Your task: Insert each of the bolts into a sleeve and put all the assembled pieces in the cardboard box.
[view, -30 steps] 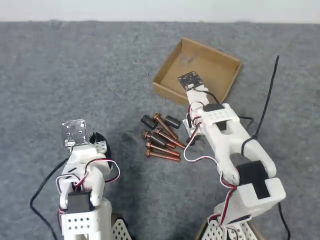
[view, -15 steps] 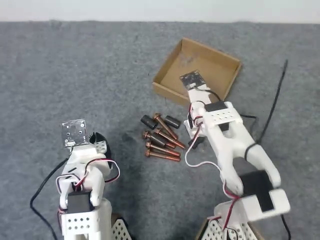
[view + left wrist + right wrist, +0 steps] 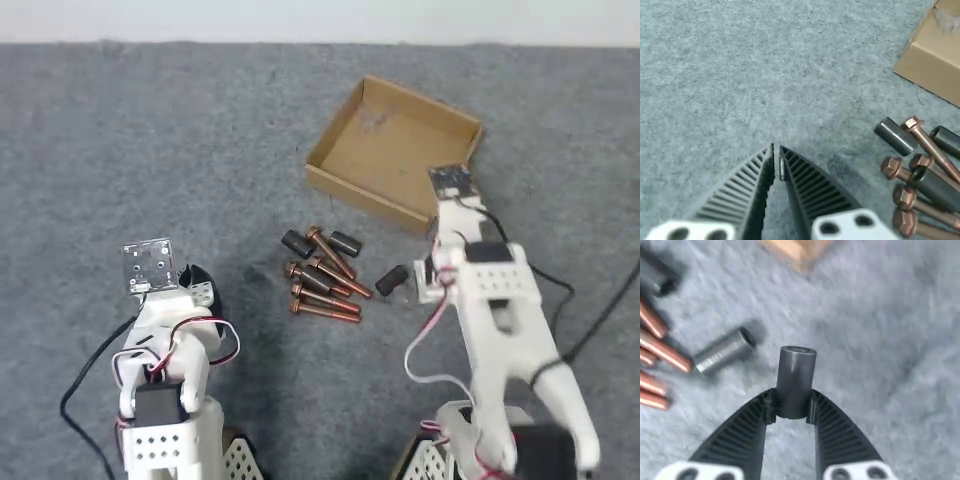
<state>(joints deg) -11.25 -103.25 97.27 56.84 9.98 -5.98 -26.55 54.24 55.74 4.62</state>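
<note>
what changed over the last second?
The right gripper, shut on a sleeve, swung to its right, away from the bolts, uncovering a loose sleeve beside them. The left gripper, the bolts and the box stayed put.

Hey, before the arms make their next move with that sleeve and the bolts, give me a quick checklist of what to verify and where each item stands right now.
1. Grip on the sleeve: ok, the right jaws clamp one end.
2. Its free end clear of the jaws: ok.
3. Its bore clear inside: cannot tell.
4. Left jaws free to take a bolt: ok, shut on nothing.
5. One bolt lying apart for an easy pick: not ok, the bolts lie bunched, with other sleeves beside them.
6. Space in the cardboard box: ok, open, nothing seen inside.
</note>
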